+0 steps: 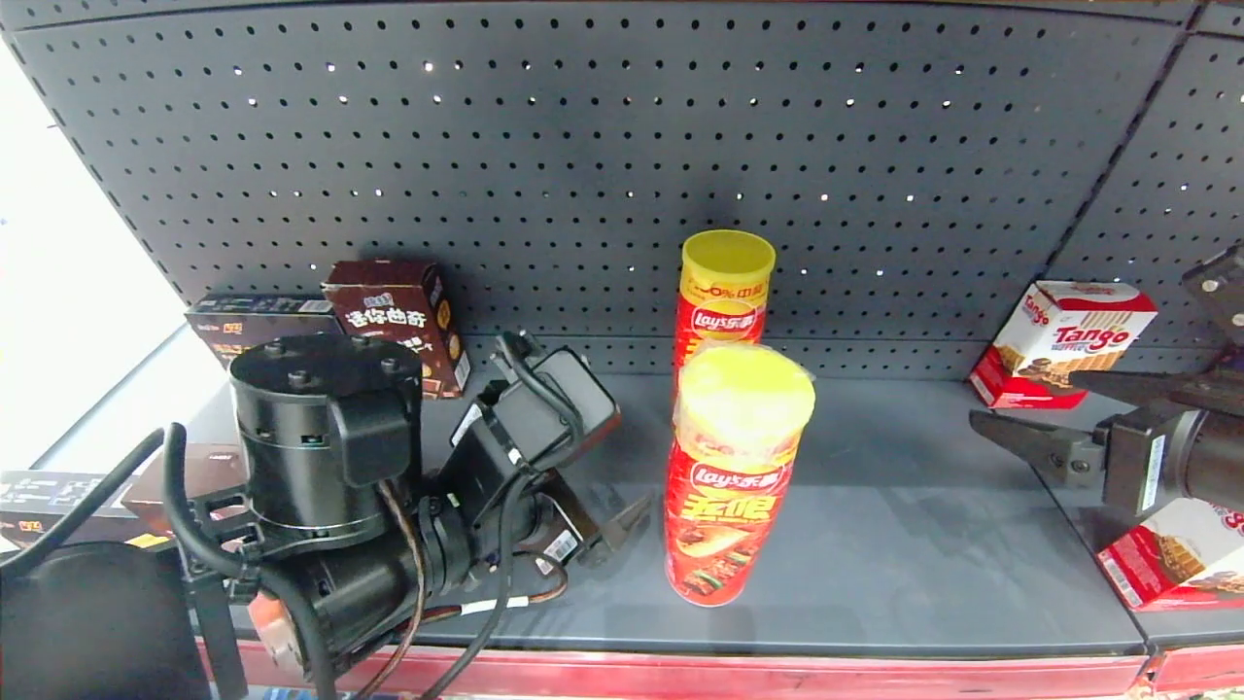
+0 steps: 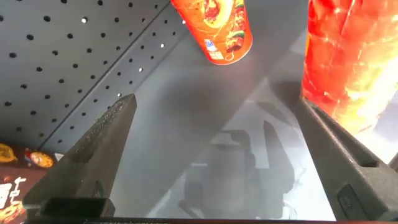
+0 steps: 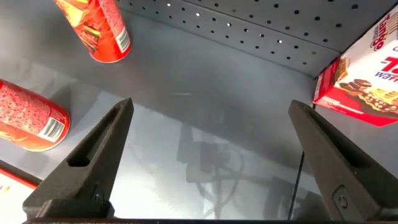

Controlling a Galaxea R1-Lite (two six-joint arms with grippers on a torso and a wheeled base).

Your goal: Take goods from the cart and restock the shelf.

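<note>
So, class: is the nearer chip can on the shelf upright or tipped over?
Upright: the nearer chip can stands on its base on the shelf, its yellow lid on top.

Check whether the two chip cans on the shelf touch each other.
Apart. The right wrist view shows bare shelf between the front chip can and the rear chip can.

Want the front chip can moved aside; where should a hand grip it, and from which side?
Probably at mid-body, from the robot's left: the front chip can stands upright and round, the open left hand is beside it, and the back can crowds its rear.
</note>
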